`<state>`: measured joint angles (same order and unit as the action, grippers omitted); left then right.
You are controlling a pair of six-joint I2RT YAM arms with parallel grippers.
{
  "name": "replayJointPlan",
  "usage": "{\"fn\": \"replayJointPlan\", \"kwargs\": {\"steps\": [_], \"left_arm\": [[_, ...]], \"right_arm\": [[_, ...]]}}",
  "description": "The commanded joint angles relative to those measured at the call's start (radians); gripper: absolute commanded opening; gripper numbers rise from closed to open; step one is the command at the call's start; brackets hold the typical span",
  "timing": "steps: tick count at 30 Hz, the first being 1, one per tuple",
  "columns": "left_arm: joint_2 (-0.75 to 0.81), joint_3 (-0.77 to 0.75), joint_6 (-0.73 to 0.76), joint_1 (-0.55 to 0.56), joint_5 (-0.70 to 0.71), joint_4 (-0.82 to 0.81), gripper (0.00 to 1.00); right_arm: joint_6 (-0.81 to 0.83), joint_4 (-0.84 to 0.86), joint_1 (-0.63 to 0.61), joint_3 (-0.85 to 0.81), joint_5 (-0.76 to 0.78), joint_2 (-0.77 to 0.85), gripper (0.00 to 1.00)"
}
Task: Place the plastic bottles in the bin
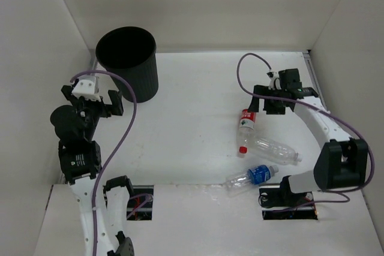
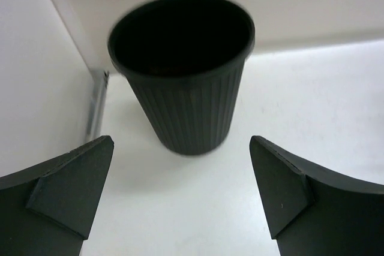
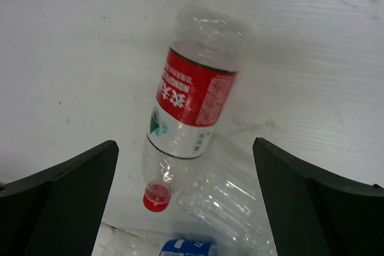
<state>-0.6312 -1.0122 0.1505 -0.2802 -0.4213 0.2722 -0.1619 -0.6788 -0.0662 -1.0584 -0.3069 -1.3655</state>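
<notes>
Against the far left corner of the desk [image 1: 198, 82] stands the bin [image 1: 127, 64], upright, black and ribbed, its inside too dark to read; just on the near side of the bin, the left fingers [image 2: 66, 190] stand wide apart with nothing between them, pointed at its ribbed wall and clear of it; well to the right of the bin, three plastic bottles lie on their sides on the desk; the red-label bottle [image 3: 189, 103] is the closest of them to the bin, its red cap turned toward the near edge; the plain clear bottle [image 1: 277, 151] lies just beside that cap and stretches away from the bin; the blue-label bottle [image 1: 252, 178] lies farthest from the bin, near the arm bases; the right fingers [image 3: 312, 202] hang over the red-label bottle, spread wide to either side of it, gripping nothing.
</notes>
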Motion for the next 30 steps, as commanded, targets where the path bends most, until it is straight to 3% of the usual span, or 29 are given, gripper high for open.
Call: {"fn": "replayJointPlan", "kwargs": {"steps": [1,12,30], "left_arm": [[0.051,0.023,0.046,0.011,-0.011,0.110,1.00],[0.110,-0.123,0.093,-0.020,-0.077,0.292,1.00],[0.093,-0.239,0.129,-0.064,-0.135,0.331,1.00]], "right_arm": [[-0.005,0.074,-0.059,-0.092,-0.005,-0.073,1.00],[0.053,0.137,-0.106,-0.198,0.120,-0.283,0.99],[-0.039,0.149,-0.112,-0.046,0.201,-0.210,0.93]]}}
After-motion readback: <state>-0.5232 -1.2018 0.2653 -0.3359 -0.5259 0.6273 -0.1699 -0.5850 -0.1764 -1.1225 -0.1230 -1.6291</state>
